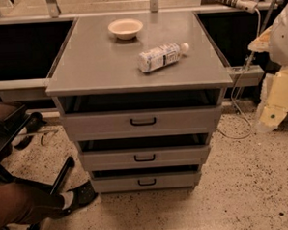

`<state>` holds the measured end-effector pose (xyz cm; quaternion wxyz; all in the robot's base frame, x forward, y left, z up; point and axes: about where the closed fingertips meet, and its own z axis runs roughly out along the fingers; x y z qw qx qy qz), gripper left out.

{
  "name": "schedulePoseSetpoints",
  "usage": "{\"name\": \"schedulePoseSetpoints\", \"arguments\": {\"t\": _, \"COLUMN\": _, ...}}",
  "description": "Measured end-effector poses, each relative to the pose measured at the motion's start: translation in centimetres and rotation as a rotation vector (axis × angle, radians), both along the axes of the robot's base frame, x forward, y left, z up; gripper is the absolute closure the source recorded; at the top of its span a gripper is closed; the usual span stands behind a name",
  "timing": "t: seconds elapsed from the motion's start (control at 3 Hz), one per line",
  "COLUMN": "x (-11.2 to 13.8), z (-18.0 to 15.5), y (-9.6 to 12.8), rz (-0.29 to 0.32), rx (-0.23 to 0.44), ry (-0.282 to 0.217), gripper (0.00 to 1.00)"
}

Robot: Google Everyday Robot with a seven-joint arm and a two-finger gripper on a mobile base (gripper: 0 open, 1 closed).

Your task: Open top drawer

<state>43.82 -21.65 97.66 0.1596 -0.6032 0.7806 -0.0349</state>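
Jaws of the gripper [274, 111], state I cannot tell, hang well right of the top drawer [101, 124].

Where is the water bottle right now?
The water bottle lies on its side on the cabinet top, right of centre, just in front of the bowl. The pincer is at the view's right edge, beside the top drawer.

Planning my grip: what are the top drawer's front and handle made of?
Top drawer: looks like grey painted metal, matte, flat, even sheen. Handle: thin black loop, metal or plastic, can't tell. Tool: pale, at right edge, away from the handle.
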Motion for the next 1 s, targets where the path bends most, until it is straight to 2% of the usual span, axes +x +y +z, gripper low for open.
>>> {"name": "schedulePoseSetpoints", "arguments": {"t": 0.67, "x": 0.2, "z": -0.6, "y": 0.5, "rz": 0.008, "rx": 0.017, "ry": -0.014, "gripper": 0.0}}
{"name": "schedulePoseSetpoints", "arguments": {"t": 1.0, "x": 1.2, "z": -4.9, "y": 2.5, "rz": 0.022, "rx": 0.094, "ry": 0.001, "gripper": 0.0}}
